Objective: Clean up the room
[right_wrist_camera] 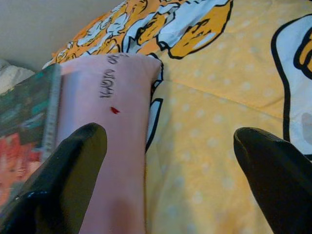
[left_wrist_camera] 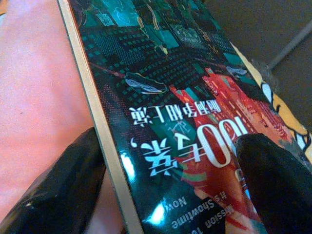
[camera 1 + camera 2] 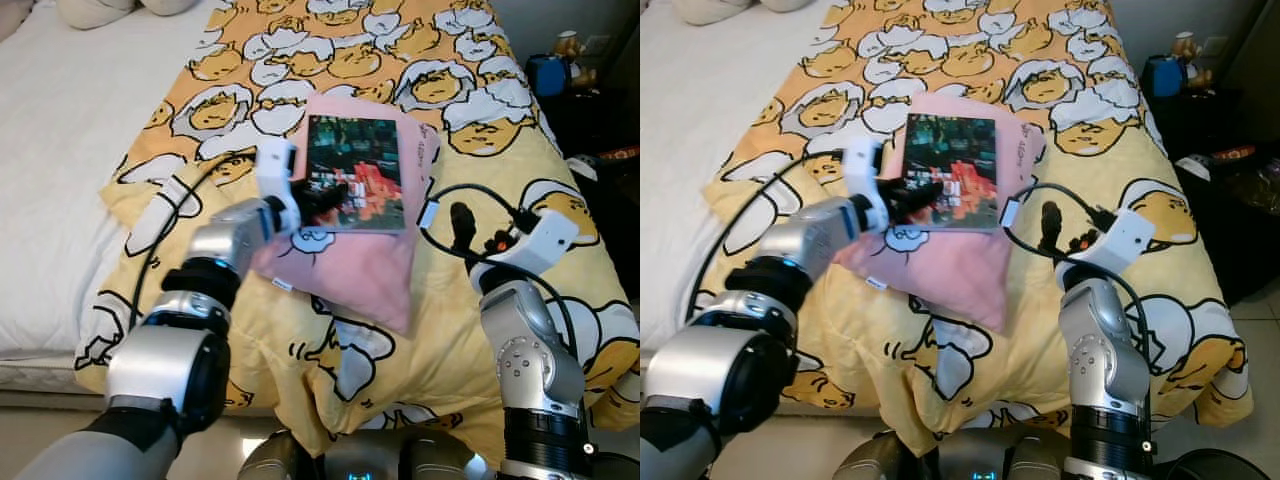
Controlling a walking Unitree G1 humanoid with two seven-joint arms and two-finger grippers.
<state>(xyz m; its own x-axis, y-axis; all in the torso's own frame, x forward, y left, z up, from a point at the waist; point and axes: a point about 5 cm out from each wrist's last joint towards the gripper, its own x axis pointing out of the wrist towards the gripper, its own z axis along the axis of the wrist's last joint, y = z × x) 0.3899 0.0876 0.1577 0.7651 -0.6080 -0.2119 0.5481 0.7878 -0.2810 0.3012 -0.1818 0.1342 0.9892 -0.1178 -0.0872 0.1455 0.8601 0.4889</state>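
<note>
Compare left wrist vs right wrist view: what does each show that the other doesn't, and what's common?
Left wrist alone: the book close up, with white print on its glossy dark cover, and the left gripper open, one finger beside the book's edge, the other over the cover. Right wrist alone: the right gripper open above the yellow cartoon blanket, holding nothing. Shared: the book, the pink pillow under it and the blanket.

A blue cup (image 3: 547, 74) stands on a dark nightstand (image 3: 590, 115) (beside the bed).
</note>
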